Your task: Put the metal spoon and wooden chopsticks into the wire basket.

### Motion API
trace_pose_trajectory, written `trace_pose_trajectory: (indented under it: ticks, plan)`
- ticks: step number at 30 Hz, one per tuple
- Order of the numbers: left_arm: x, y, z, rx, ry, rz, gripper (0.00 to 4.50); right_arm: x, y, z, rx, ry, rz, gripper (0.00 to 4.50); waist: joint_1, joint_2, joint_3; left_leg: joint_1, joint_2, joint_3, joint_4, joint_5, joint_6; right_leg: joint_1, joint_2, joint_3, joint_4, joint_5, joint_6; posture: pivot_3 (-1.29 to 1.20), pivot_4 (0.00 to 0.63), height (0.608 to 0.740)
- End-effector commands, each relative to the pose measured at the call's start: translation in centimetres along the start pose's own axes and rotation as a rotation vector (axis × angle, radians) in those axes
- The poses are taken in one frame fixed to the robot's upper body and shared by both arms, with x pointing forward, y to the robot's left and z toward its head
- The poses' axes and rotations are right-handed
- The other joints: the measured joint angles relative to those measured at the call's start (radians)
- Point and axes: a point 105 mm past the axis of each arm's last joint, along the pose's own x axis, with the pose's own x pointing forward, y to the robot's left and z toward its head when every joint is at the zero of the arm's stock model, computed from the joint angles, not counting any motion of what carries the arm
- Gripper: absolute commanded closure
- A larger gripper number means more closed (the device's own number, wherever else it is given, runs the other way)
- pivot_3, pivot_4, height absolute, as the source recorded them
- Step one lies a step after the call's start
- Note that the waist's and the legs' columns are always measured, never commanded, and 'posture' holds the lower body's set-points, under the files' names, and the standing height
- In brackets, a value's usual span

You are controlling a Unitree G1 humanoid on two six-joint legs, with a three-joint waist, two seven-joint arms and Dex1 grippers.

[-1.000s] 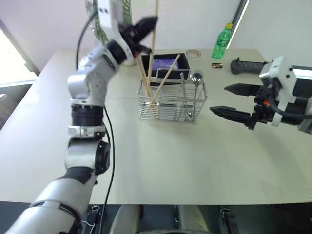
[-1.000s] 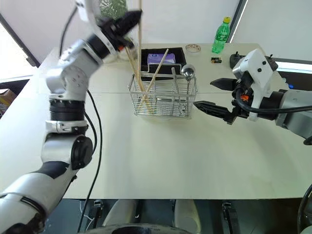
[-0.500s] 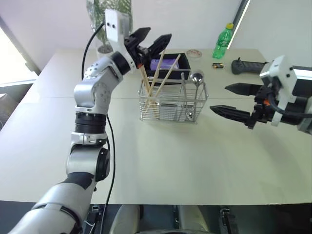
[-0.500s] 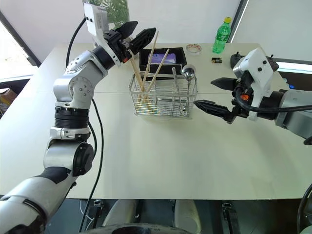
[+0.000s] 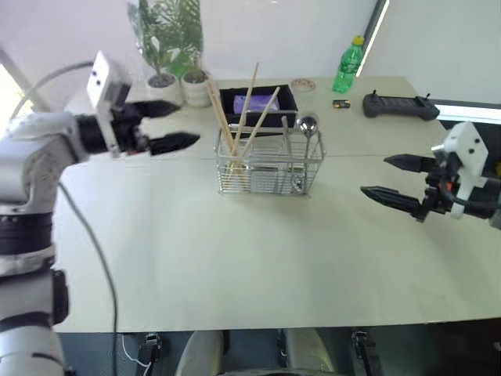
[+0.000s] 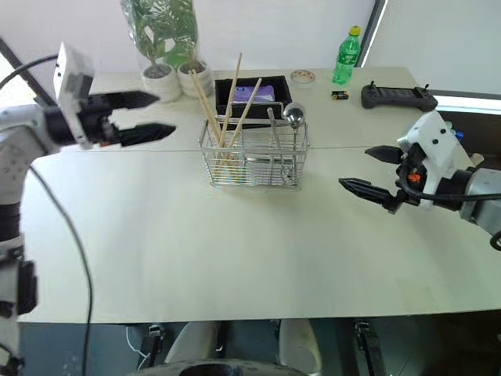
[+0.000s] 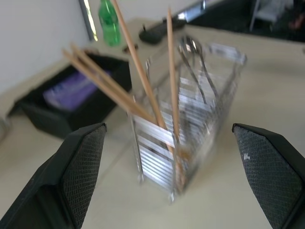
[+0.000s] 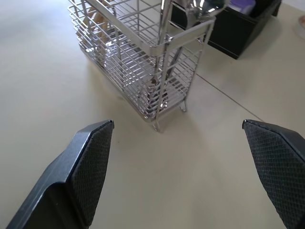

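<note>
Up close, wooden chopsticks [image 7: 143, 81] hide metal spoon [image 7: 193, 52] less

Basket [image 5: 270, 166] stands on the desk [image 5: 235, 258], mid-width, toward the far edge. Chopsticks [image 5: 239, 117] lean in its left end; spoon [image 5: 305, 133] stands in its right end. Tray [image 5: 258, 102] just behind the basket. Plants [image 5: 168, 47] at the far left; bottle [image 5: 347, 64] and remote [image 5: 399, 106] at the far right.
</note>
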Motion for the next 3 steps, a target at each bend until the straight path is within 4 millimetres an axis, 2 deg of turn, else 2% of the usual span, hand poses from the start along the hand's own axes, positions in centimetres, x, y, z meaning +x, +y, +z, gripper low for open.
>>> trace_pose_trajectory:
  ticks: [1, 3]
  plan:
    - [-1.19, -0.57, -0.98, 0.058, 0.073, -0.017, 0.05, -0.29, -0.72, 0.5, -0.052, -0.024, -0.028, 0.04, 0.003, 0.0, 0.0, 0.0, 0.0, 0.0, 0.001, 0.0, 0.0, 0.001, 0.0, 0.0, 0.0, -0.001, -0.001, 0.0, 0.15, 0.714]
    - [-1.42, -0.69, -1.78, 0.058, 0.099, -0.007, 0.05, -0.17, -0.89, 0.65, -0.046, -0.034, -0.03, 0.04, 0.002, 0.0, 0.0, 0.0, 0.0, 0.0, 0.001, 0.0, 0.0, 0.001, -0.001, 0.0, -0.001, -0.001, -0.001, 0.0, 0.15, 0.714]
